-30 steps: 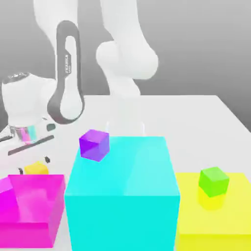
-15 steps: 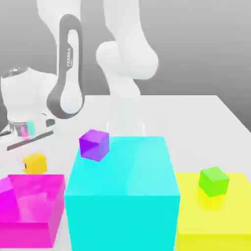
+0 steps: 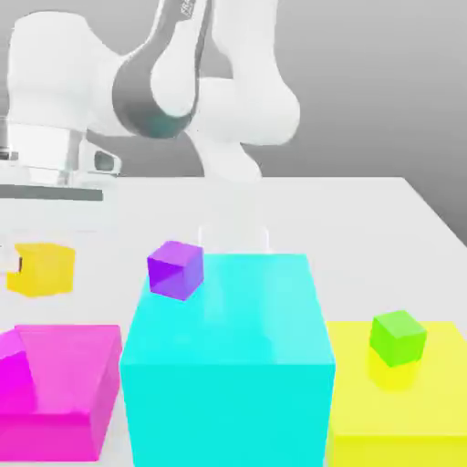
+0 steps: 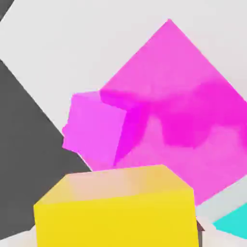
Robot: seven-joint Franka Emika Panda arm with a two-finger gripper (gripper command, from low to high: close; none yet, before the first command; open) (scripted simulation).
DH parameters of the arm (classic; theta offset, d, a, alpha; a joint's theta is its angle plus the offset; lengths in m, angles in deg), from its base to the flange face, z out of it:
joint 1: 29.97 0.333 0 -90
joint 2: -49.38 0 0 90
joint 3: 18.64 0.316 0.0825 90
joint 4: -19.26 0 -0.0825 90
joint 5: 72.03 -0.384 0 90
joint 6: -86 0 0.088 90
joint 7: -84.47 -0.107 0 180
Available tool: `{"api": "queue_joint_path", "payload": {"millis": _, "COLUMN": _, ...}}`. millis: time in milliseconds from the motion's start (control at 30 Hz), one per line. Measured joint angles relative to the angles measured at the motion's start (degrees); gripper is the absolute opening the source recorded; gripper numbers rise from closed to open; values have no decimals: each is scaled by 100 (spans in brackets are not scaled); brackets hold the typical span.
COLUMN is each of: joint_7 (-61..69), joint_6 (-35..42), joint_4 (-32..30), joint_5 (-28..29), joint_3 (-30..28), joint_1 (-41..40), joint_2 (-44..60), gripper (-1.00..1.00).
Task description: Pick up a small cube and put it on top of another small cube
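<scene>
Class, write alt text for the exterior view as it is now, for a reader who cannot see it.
A white robot arm's gripper holds a small yellow-orange cube raised at the exterior view's left. In front stand magenta, cyan and yellow blocks, bearing small magenta, purple and green cubes respectively.

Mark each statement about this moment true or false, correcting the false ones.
1. The yellow-orange cube is held in the gripper. True.
2. The small green cube sits on the cyan block. False: it sits on the yellow block.
3. The small purple cube rests on the cyan block. True.
4. The yellow-orange cube already lies on top of another small cube. False: it hangs in the air in the gripper's grasp.
5. A small magenta cube is on the magenta block. True.
</scene>
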Motion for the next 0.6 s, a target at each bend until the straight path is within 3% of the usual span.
{"api": "queue_joint_path", "payload": {"millis": 100, "joint_7": 136, "joint_6": 271, "joint_4": 143, "joint_5": -121, "joint_3": 327, "joint_1": 564, "joint_2": -223, "gripper": -100}}
{"api": "queue_joint_path", "payload": {"millis": 600, "joint_7": 598, "joint_6": 1594, "joint_4": 504, "joint_5": 695, "joint_3": 2059, "joint_1": 2192, "joint_2": -71, "gripper": -100}}
